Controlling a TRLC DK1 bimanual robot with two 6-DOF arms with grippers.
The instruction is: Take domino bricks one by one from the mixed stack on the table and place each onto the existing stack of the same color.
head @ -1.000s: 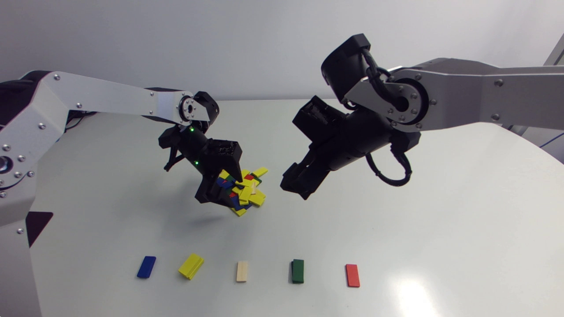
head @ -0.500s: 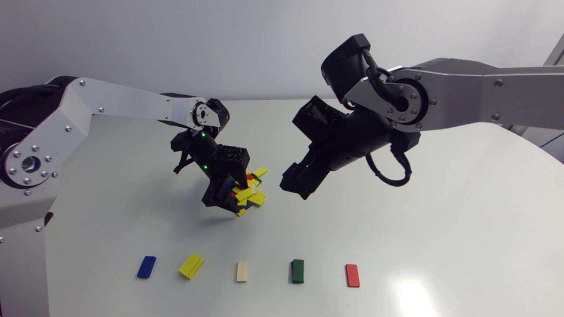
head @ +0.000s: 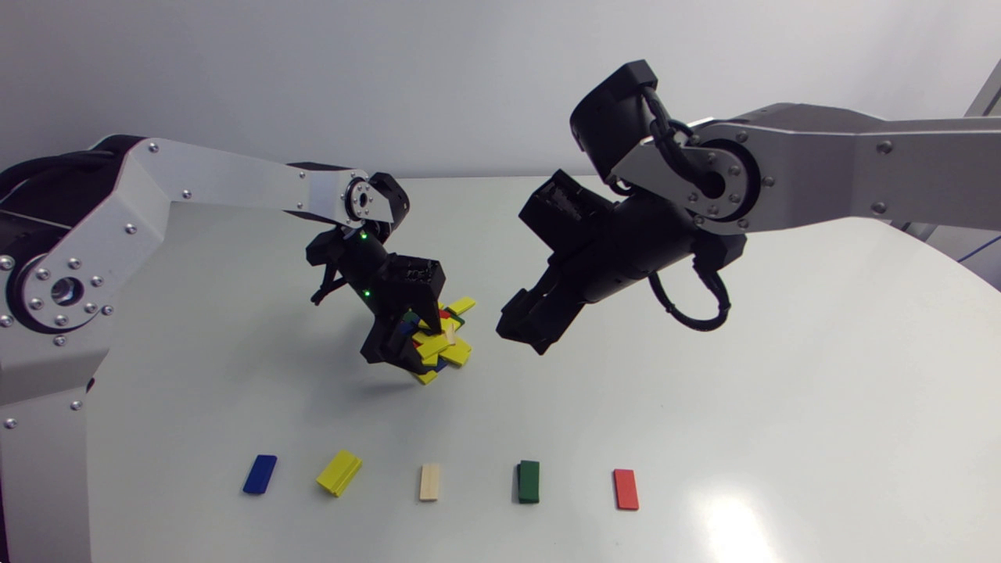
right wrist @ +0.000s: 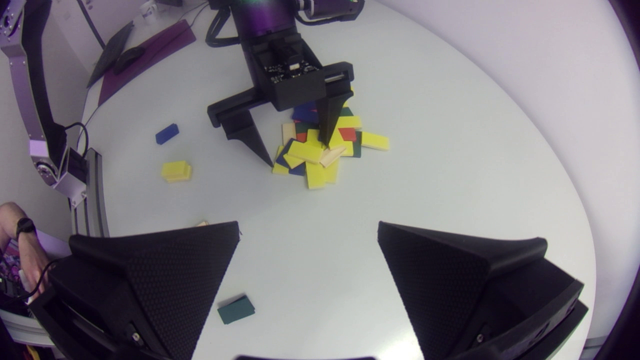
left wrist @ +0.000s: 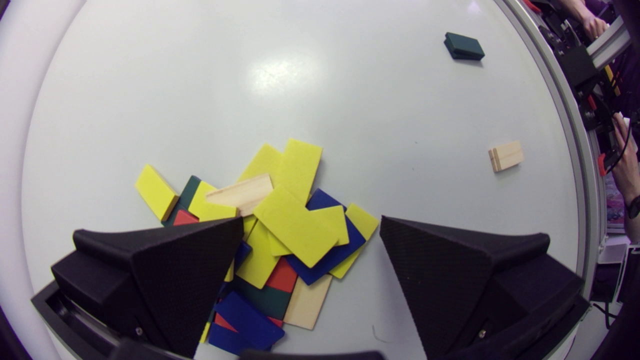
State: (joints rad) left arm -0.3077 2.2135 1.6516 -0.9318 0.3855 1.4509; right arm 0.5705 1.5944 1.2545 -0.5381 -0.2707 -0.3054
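Tabletop (head: 782, 352): carries one mixed pile near the middle and a row of five colour stacks along the near edge. I'd judge the sorting to be barely begun.
Right hand (head: 524, 328): hangs above the tabletop just beside the pile, fingers apart, holding nothing.
Left hand (head: 407, 344): down at the pile with its fingers spread wide. One tip stands among the bricks and the other at the pile's edge, and nothing is clamped.
Pile (head: 442, 344): a good many bricks lie criss-crossed, mostly yellow with blue, red, green and wood among them. All of these are left to move.
Stacks: blue (head: 260, 474), yellow (head: 339, 472), wood (head: 429, 482), green (head: 529, 481) and red (head: 626, 489), well apart from the pile. Yellow, wood and green look about two bricks high, while blue and red look single.
Top yellow brick (left wrist: 295, 232): lies flat and askew on the pile, between the left hand's open fingers. It looks the likeliest pick, and neither finger grips it yet.
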